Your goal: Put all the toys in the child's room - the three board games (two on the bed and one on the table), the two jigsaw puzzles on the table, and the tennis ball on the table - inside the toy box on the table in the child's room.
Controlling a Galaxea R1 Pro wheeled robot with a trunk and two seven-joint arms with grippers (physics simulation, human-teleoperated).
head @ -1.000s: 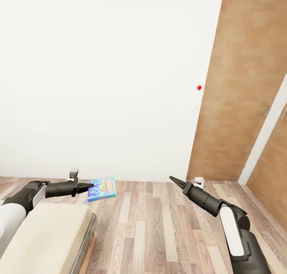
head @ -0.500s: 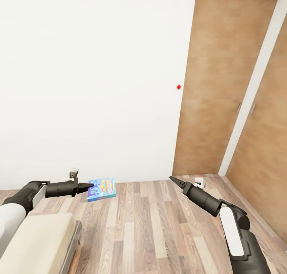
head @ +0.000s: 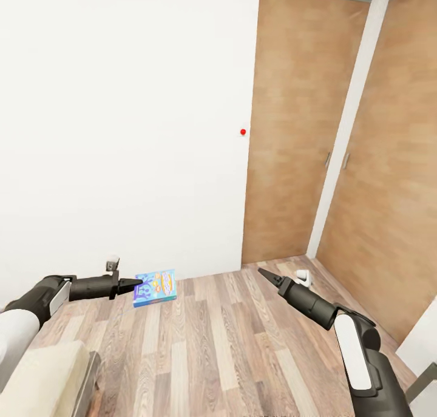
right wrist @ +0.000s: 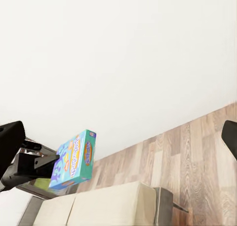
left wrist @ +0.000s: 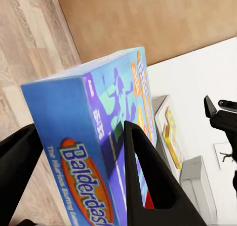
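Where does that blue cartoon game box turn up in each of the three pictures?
Head view: the blue board game sits lower left, at the left gripper tips.
Left wrist view: it looms large, between the fingers.
Right wrist view: it is lower left, above the bed.
Shared landmark: the wood-plank floor.

Below your arms runs a wood-plank floor (head: 218, 344), reaching the white wall and the wooden doors ahead. Under your left arm, the corner of the bed (head: 45, 377) stands on it, with a plain beige mattress (right wrist: 103, 208) and nothing lying on the part you see.
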